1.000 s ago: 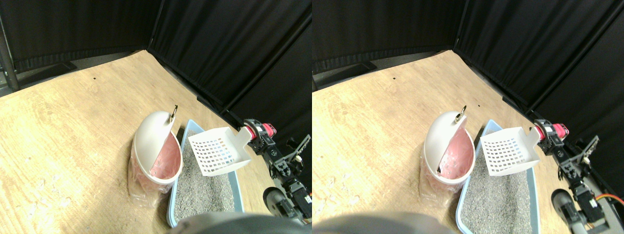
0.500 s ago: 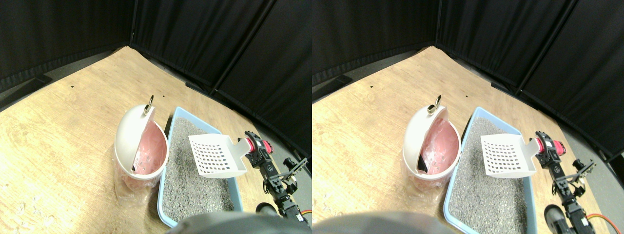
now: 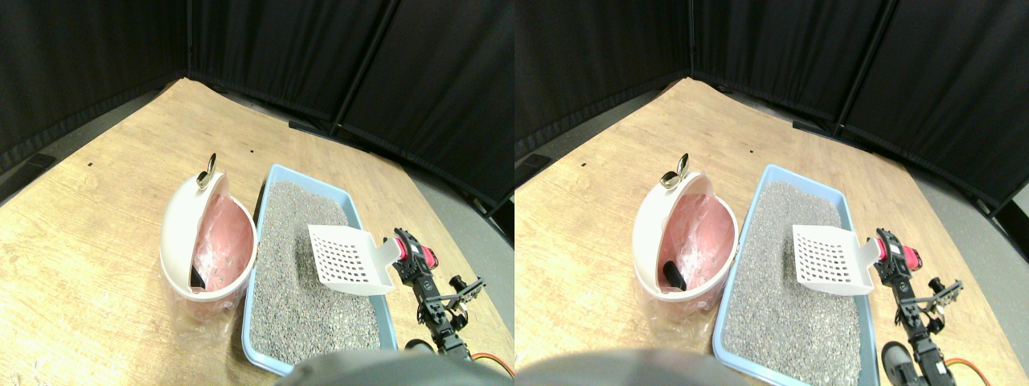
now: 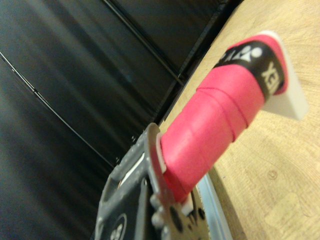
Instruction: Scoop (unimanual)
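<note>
The camera has swung since a second ago, so the whole scene sits differently. The right gripper (image 3: 404, 259) still carries the white slotted scoop (image 3: 347, 259) out over the grey litter in the blue tray (image 3: 259, 355), with the white bin (image 3: 205, 233) left of it. Its jaws are closed on the red-wrapped handle (image 4: 215, 125). The tray's near edge is hidden.
</note>
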You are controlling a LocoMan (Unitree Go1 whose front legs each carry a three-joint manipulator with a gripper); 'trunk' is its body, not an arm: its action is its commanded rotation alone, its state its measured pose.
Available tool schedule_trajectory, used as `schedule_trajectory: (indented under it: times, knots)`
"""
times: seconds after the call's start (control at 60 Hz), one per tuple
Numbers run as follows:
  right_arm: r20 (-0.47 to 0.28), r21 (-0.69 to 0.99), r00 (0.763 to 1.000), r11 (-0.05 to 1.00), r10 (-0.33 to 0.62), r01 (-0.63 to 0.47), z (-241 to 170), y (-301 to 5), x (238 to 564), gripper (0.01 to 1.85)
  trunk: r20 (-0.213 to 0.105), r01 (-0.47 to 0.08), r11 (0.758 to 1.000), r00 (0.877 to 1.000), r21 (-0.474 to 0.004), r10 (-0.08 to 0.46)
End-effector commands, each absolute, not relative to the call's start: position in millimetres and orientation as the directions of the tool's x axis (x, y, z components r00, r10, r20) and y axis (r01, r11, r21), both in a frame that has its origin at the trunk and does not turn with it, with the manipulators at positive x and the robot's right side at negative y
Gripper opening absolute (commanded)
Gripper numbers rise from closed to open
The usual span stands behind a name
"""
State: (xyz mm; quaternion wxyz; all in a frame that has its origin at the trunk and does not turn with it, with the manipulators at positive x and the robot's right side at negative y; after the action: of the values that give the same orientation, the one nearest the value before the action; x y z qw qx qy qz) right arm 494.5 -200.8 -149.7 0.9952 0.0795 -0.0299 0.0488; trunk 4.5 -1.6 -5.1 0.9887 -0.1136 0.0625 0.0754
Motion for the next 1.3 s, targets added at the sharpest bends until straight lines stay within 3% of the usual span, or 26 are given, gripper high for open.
schedule_trajectory:
  times: [0.017,0.417,0.533,0.567,0.6,0.617,0.633,0.65,0.683,0.85,1.05,1.133,1.3]
  knots:
    - [0.126,0.179,0.989,0.979,0.077,-0.099,-148.9,-203.0,497.0,0.12,-0.117,-0.16,0.963,0.984,-0.215,0.138]
    - [0.09,0.172,0.995,0.983,0.054,-0.069,-166.6,-216.3,505.2,0.12,-0.124,-0.156,0.965,0.984,-0.213,0.131]
    - [-0.042,0.197,0.998,0.98,0.044,-0.035,-165.6,-217.4,504.7,0.12,-0.127,-0.158,0.963,0.983,-0.218,0.132]
    - [-0.054,0.192,0.998,0.981,0.028,-0.017,-165.0,-217.3,504.3,0.21,-0.129,-0.159,0.962,0.983,-0.221,0.133]
    - [-0.105,0.181,0.994,0.983,-0.006,0.025,-164.2,-218.0,503.9,0.51,-0.13,-0.16,0.962,0.982,-0.222,0.134]
    - [-0.105,0.181,0.994,0.983,-0.006,0.025,-164.2,-218.0,503.9,0.51,-0.131,-0.161,0.961,0.982,-0.223,0.134]
    - [-0.132,0.183,0.991,0.982,-0.03,0.055,-164.0,-218.9,503.7,0.72,-0.132,-0.162,0.961,0.982,-0.224,0.135]
    - [-0.132,0.183,0.991,0.982,-0.03,0.055,-164.0,-218.9,503.7,0.72,-0.133,-0.164,0.961,0.982,-0.225,0.136]
    - [-0.166,0.175,0.985,0.982,-0.043,0.072,-163.7,-220.6,502.9,0.99,-0.133,-0.165,0.96,0.981,-0.226,0.138]
    - [-0.233,0.183,0.972,0.98,-0.037,0.081,-160.8,-223.8,503.1,1.38,-0.139,-0.174,0.957,0.98,-0.233,0.145]
    - [-0.307,0.172,0.952,0.984,0.003,0.053,-150.5,-227.4,503.0,1.58,-0.139,-0.178,0.956,0.979,-0.234,0.148]
    - [-0.304,0.19,0.952,0.982,0.044,0.015,-143.1,-229.4,499.3,1.56,-0.139,-0.176,0.957,0.979,-0.232,0.146]
    - [-0.3,0.182,0.953,0.983,0.038,0.017,-126.7,-229.1,485.5,1.53,-0.133,-0.158,0.962,0.982,-0.222,0.131]
